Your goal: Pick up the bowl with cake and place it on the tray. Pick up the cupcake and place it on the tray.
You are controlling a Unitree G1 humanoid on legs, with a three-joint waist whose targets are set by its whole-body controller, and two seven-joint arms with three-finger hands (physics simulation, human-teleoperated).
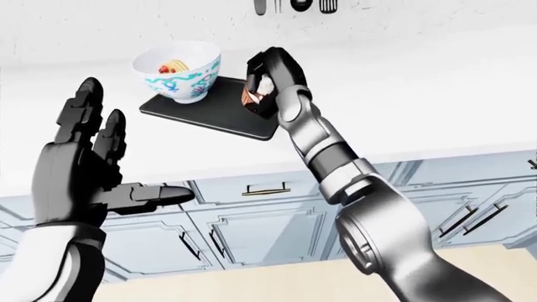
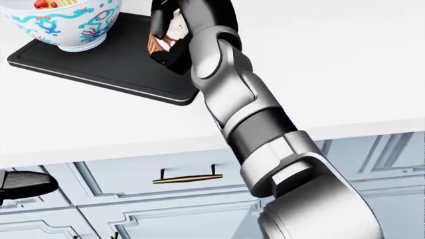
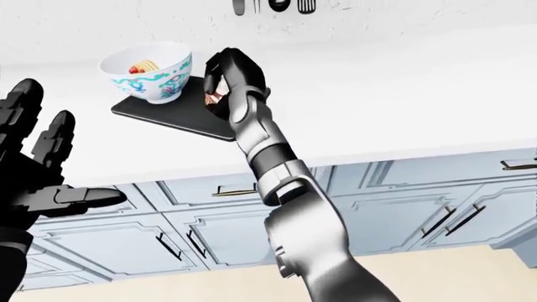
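Observation:
A white bowl (image 1: 179, 70) with blue and red patterns holds cake and stands on the left part of the black tray (image 1: 201, 112) on the white counter. My right hand (image 1: 267, 88) is shut on the cupcake (image 2: 166, 37), brown-wrapped with pale frosting, and holds it over the tray's right end, just above the surface. Whether the cupcake touches the tray cannot be told. My left hand (image 1: 101, 163) is raised at the left of the left-eye view, fingers spread open, holding nothing, well short of the counter.
The white counter (image 1: 403, 113) runs across the views with pale blue cabinet drawers and doors (image 1: 260, 214) below it. Utensils (image 1: 294, 6) hang on the wall at the top. Wooden floor (image 1: 252, 283) shows at the bottom.

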